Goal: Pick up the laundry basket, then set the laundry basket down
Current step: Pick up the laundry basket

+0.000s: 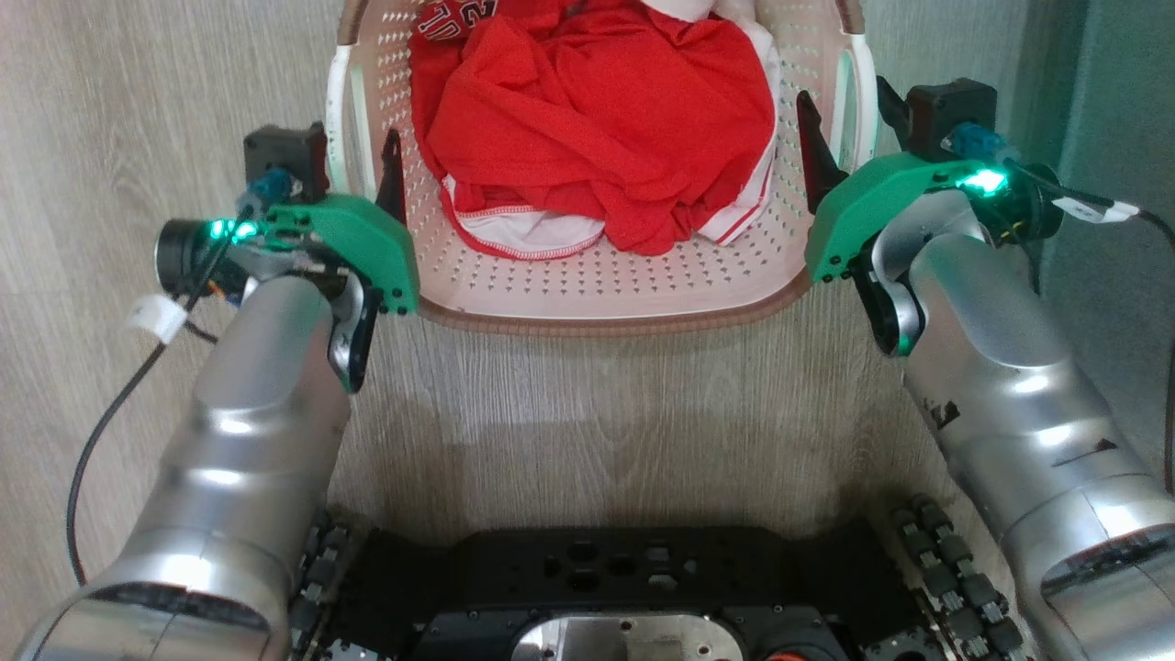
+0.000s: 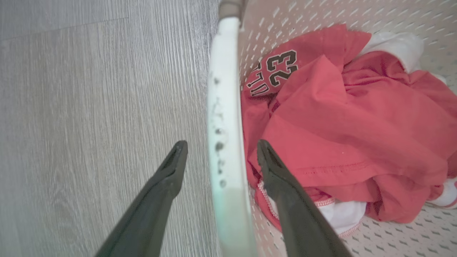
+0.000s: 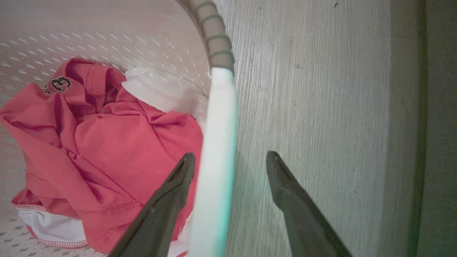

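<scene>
The laundry basket (image 1: 597,317) lies straight ahead on the wood-look floor. It is cream with perforated walls and a brown rim, and holds red and white clothes (image 1: 597,119). My left gripper (image 1: 353,170) is open astride the basket's left white handle (image 2: 223,107). One finger (image 2: 275,171) is inside over the clothes and the other is outside over the floor. My right gripper (image 1: 849,119) is also open, astride the right white handle (image 3: 217,135). Its inner finger (image 3: 178,182) is close to that handle, and its outer finger stands well clear of it.
My dark wheeled base (image 1: 624,588) fills the bottom of the head view, just short of the basket. A grey-green panel (image 1: 1111,73) runs along the right, close to the right arm. A black cable (image 1: 101,431) hangs beside the left forearm.
</scene>
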Controlling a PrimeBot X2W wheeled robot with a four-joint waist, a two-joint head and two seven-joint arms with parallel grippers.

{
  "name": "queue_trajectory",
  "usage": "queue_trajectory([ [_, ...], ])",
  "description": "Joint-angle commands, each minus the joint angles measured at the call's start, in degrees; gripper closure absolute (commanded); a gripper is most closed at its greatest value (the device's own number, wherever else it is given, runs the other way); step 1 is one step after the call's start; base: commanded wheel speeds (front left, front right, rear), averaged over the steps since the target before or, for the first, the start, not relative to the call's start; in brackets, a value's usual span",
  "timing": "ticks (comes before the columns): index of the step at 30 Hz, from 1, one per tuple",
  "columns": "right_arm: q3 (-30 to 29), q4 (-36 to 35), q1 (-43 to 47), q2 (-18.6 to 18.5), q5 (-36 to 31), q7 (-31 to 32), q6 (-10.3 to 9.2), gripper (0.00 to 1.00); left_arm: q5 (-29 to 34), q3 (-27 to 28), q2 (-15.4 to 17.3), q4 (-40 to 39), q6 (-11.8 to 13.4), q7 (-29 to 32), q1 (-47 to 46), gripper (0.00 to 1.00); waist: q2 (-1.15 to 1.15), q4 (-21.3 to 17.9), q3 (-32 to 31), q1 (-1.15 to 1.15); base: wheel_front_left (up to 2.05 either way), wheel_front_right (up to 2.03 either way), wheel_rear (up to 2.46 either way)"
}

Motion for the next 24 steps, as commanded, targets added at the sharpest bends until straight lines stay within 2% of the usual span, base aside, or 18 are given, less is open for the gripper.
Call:
queue_trajectory([
  [1,1.2,-0.3,2.2,1.0,0.6,-0.4,0.14,0.0,-0.5,0.6,1.4,-0.5,0.6,-0.5,1.0,0.0,0.0,0.0,0.1,0.0,0.0,0.0,0.0],
  [4,1.6,0.3,1.8,1.0,1.0,-0.4,0.14,0.0,-0.9,-0.1,1.4,-0.5,0.7,-0.5,0.5,0.0,0.0,0.1,0.4,0.0,0.0,0.0,0.0],
  [7,2.0,0.7,1.4,1.0,1.5,-0.4,0.14,0.16,-1.4,-0.8,1.4,-0.6,0.9,-0.5,0.2,0.0,0.0,0.2,0.5,0.0,0.0,0.0,0.0],
  [9,2.3,1.0,1.2,1.0,1.8,-0.4,0.14,0.31,-1.7,-1.3,1.4,-0.7,1.0,-0.5,0.1,0.24,0.0,0.2,0.6,0.0,0.0,0.0,0.0],
  [10,2.5,1.1,1.1,1.0,2.0,-0.4,0.14,0.45,-1.9,-1.5,1.4,-0.6,1.0,-0.5,0.1,0.49,0.0,0.2,0.6,0.0,0.0,0.0,0.0],
  [12,2.9,1.3,1.0,1.0,2.4,-0.4,0.14,0.55,-2.2,-1.9,1.4,-0.4,1.0,-0.5,0.0,0.73,0.0,0.2,0.5,0.0,0.0,0.0,0.0],
  [13,3.2,1.5,0.9,1.0,2.7,-0.4,0.14,0.62,-2.4,-2.0,1.4,-0.3,1.0,-0.5,-0.1,0.89,0.0,0.2,0.5,0.0,0.0,0.0,0.0],
  [14,3.5,1.7,0.8,1.0,3.0,-0.4,0.14,0.9,-2.6,-2.2,1.4,-0.2,1.0,-0.5,-0.1,1.0,0.0,0.2,0.4,0.0,0.0,0.0,0.0],
  [15,3.8,1.9,0.7,1.0,3.2,-0.4,0.14,1.0,-2.8,-2.4,1.4,-0.1,1.0,-0.5,-0.1,1.0,0.0,0.2,0.3,0.0,0.0,0.0,0.0],
  [24,5.8,3.8,0.4,1.0,5.6,-0.4,0.14,1.0,-4.5,-3.8,1.4,0.3,1.5,-0.5,0.6,1.0,0.0,0.0,-1.5,0.0,0.0,0.0,0.0],
])
